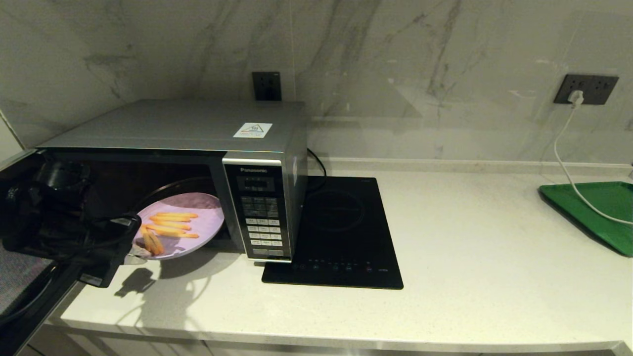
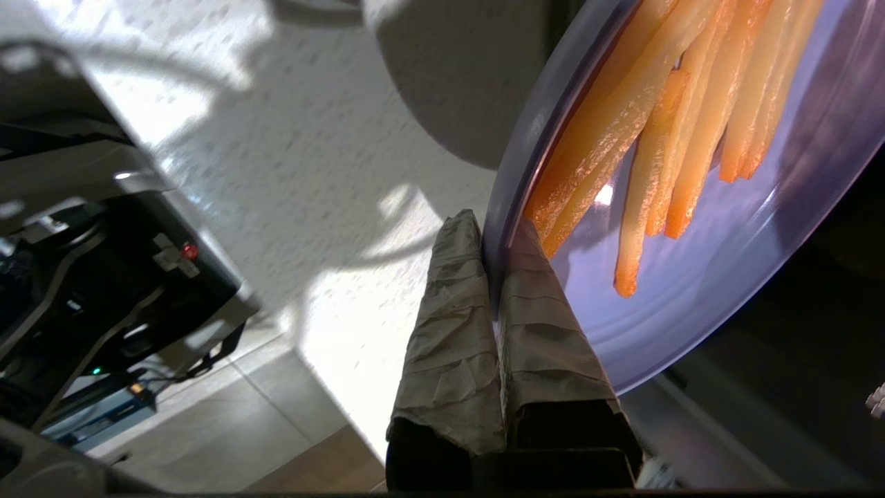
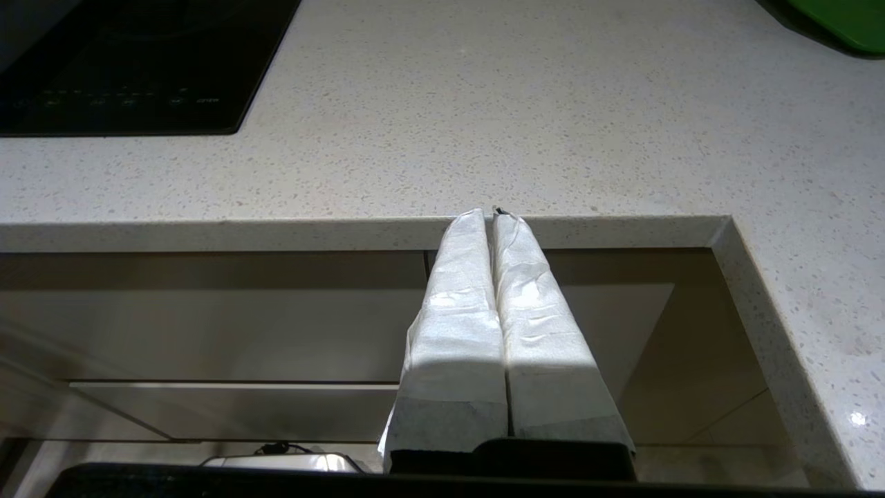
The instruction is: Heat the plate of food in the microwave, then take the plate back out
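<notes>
The pale lilac plate of food (image 1: pixel 198 217) carries several orange-yellow sticks (image 1: pixel 170 227) and sits half in the open mouth of the silver-grey Panasonic microwave (image 1: pixel 207 133), jutting out over the counter. My left gripper (image 1: pixel 134 253) is shut on the plate's near rim; in the left wrist view its taped fingers (image 2: pixel 456 290) pinch the rim of the plate (image 2: pixel 726 277) beside the sticks (image 2: pixel 664 138). My right gripper (image 3: pixel 492 216) is shut on nothing, parked above the counter's front edge and out of the head view.
The microwave door (image 1: pixel 20 277) stands swung open at the far left. A flat black induction hob (image 1: pixel 341 232) lies right of the microwave. A green tray (image 1: pixel 598 212) with a white cable (image 1: pixel 568 163) across it sits at the far right. The counter's front edge (image 3: pixel 276 232) is near.
</notes>
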